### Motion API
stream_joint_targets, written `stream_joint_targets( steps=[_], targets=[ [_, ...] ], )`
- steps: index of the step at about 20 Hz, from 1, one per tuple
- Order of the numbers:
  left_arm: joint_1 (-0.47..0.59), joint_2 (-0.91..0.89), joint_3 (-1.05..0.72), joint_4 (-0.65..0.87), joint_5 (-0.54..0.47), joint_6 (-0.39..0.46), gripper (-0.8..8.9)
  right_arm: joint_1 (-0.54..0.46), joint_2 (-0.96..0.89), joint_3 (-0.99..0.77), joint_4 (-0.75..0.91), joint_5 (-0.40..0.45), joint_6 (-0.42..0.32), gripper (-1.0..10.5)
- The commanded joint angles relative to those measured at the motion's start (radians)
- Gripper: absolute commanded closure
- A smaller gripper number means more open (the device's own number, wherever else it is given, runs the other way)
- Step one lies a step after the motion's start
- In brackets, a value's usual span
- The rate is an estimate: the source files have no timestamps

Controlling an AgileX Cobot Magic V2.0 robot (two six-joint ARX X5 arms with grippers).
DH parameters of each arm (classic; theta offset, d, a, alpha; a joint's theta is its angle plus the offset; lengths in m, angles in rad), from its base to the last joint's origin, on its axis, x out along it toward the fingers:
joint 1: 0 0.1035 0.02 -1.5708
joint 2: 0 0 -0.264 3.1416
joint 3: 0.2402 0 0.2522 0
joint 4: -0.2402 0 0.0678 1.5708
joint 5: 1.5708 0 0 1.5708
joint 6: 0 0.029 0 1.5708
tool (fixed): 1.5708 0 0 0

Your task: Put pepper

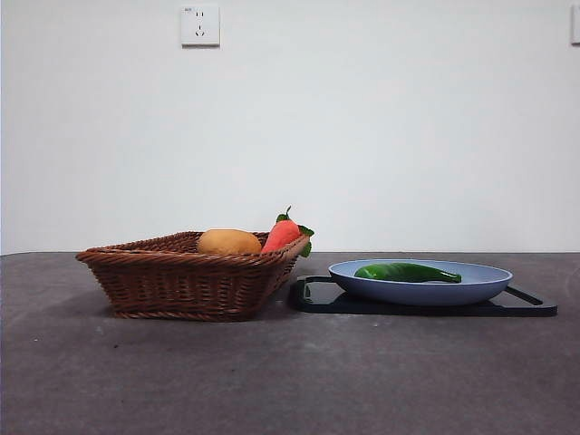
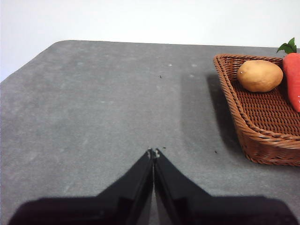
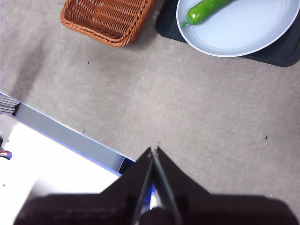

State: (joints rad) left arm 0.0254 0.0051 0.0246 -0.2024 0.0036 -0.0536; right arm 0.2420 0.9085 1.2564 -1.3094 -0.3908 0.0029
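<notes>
Pepper lay on the plate, both arms waiting off to the sides

The pepper (image 1: pixel 407 272) lay lengthwise in the blue plate (image 1: pixel 489 283), which sat on a dark tray (image 1: pixel 535 305) just beside the wicker basket (image 1: pixel 181 276); the basket held a yellow-brown potato (image 1: pixel 228 242) and a carrot (image 1: pixel 282 235) leaning against its far rim. The left hand (image 2: pixel 153 152) hung over bare tabletop (image 2: pixel 103 103) near the basket's outer side, its jaws pressed together and holding nothing. The right hand (image 3: pixel 154 150) was likewise closed tight and empty, hovering near the tabletop's front edge, well apart from the plate. Neither arm showed in the front view. I judged the pepper was meant for the basket with the other vegetables, and the right hand, nearer the plate, seemed best placed to fetch it
</notes>
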Motion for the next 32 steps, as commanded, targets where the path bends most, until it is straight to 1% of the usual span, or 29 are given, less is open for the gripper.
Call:
stream_joint_targets(
  steps=[1,12,13,14,15,16,17,19,22,25,26,28,32],
  targets=[
    [0.002,-0.004,-0.005,0.006,0.001,-0.006,8.05,0.003,0.008,0.017,0.006,0.0,-0.002,9.4],
    [0.002,-0.004,-0.005,0.006,0.001,-0.006,8.05,0.003,0.008,0.017,0.006,0.0,-0.003,9.4],
    [0.002,-0.004,-0.005,0.006,0.001,-0.006,8.05,0.002,0.007,0.017,0.015,0.003,-0.037,9.4],
    [0.002,-0.004,-0.005,0.006,0.001,-0.006,8.05,-0.011,-0.004,0.016,0.058,0.01,-0.089,9.4],
    [0.002,-0.004,-0.005,0.006,0.001,-0.006,8.05,-0.035,-0.031,0.013,0.112,0.01,-0.105,9.4],
    [0.002,-0.004,-0.005,0.007,0.001,-0.006,8.05,-0.07,-0.062,0.0,0.187,0.003,-0.105,9.4],
    [0.002,-0.004,-0.005,0.006,0.001,-0.006,8.05,-0.104,-0.108,-0.027,0.272,-0.004,-0.084,9.4],
    [0.002,-0.004,-0.005,0.007,0.001,-0.006,8.05,-0.15,-0.214,-0.127,0.44,-0.003,-0.017,9.4],
    [0.002,-0.004,-0.005,0.006,0.001,-0.006,8.05,-0.19,-0.393,-0.377,0.689,0.011,-0.014,9.4],
    [0.002,-0.004,-0.005,0.006,0.001,-0.006,8.05,-0.192,-0.558,-0.654,0.946,0.087,-0.01,9.4],
    [0.002,-0.004,-0.005,0.006,0.001,-0.006,8.05,-0.192,-0.61,-0.742,1.023,0.087,-0.003,9.4],
    [0.002,-0.004,-0.005,0.006,0.001,-0.006,8.05,-0.192,-0.686,-0.87,1.118,0.089,0.0,9.4],
    [0.002,-0.004,-0.005,0.006,0.001,-0.006,8.05,-0.192,-0.766,-1.015,1.193,0.139,0.0,9.4]
  ],
)
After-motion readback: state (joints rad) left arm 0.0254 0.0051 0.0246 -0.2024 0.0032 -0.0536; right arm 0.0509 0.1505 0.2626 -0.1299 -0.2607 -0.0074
